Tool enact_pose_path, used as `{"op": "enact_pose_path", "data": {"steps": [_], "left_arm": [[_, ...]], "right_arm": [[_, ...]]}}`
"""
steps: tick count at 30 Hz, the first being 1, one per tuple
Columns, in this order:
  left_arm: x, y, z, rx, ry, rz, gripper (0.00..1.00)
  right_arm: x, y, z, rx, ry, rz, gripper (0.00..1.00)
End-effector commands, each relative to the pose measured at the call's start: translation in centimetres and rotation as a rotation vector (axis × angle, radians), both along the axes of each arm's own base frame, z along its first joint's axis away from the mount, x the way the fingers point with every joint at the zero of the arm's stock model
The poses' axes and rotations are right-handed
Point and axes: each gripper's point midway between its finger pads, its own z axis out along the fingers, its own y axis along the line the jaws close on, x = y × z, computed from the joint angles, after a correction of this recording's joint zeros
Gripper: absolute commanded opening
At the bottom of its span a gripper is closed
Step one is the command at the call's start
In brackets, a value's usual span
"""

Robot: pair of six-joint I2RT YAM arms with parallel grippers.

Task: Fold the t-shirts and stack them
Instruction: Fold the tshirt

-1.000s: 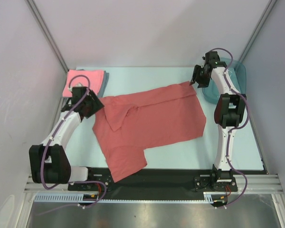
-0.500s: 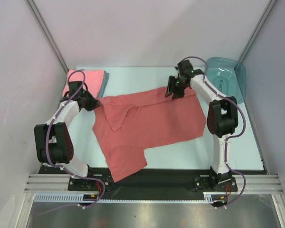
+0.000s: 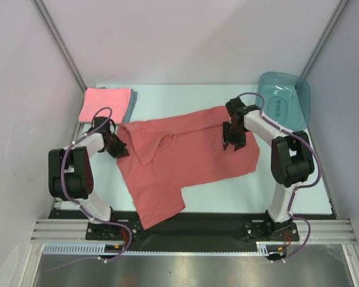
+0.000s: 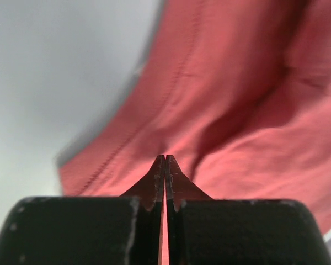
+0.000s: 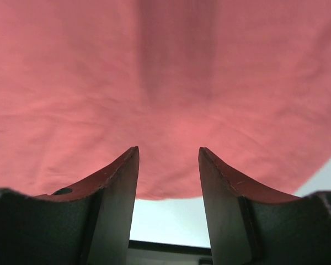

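The brick-red t-shirt [image 3: 191,152] lies spread open across the middle of the table, one sleeve reaching the near edge. A folded pink t-shirt [image 3: 105,103] rests on a folded grey-blue one [image 3: 132,100] at the far left corner. My left gripper [image 3: 119,148] is shut at the red shirt's left edge. In the left wrist view its tips [image 4: 165,157] point at the red cloth [image 4: 231,99], and I see no fold pinched between them. My right gripper [image 3: 233,143] hovers open over the shirt's right part. In the right wrist view [image 5: 168,149] the shirt's hem [image 5: 171,190] and bare table show between its fingers.
A teal translucent tub [image 3: 284,98] stands at the far right corner, just beyond the right arm. White walls close in the table on three sides. The black base rail [image 3: 215,224] runs along the near edge under the shirt's sleeve.
My left gripper closed and came down to the shirt's left edge. My right arm swung from beside the tub to above the shirt's right part. The shirt has barely shifted.
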Motion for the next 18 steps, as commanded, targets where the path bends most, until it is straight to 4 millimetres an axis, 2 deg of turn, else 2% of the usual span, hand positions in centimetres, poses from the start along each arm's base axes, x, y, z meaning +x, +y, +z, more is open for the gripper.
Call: {"op": "enact_pose_path", "data": {"steps": [1, 4, 8, 11, 16, 18], "left_arm": [[-0.9, 1.4, -1.2, 0.045, 0.05, 0.05, 0.0], [-2.1, 2.3, -3.0, 0.056, 0.124, 0.081, 0.0], [-4.1, 3.3, -5.0, 0.048, 0.24, 0.14, 0.0], [-5.4, 4.4, -5.1, 0.063, 0.277, 0.186, 0.0], [-7.5, 7.0, -4.9, 0.094, 0.296, 0.265, 0.0], [-8.4, 7.5, -5.0, 0.091, 0.317, 0.281, 0.0]], "right_arm": [[-1.3, -1.9, -0.3, -0.082, -0.024, 0.002, 0.52], [-2.0, -2.1, -0.9, -0.08, -0.028, -0.009, 0.52], [-4.4, -2.4, -2.5, -0.094, 0.019, -0.002, 0.52], [-5.7, -2.4, -3.1, -0.094, 0.035, -0.009, 0.52], [-9.2, -1.2, -4.2, -0.063, 0.099, -0.017, 0.53], [-10.4, -1.2, -4.7, -0.063, 0.122, -0.029, 0.53]]}}
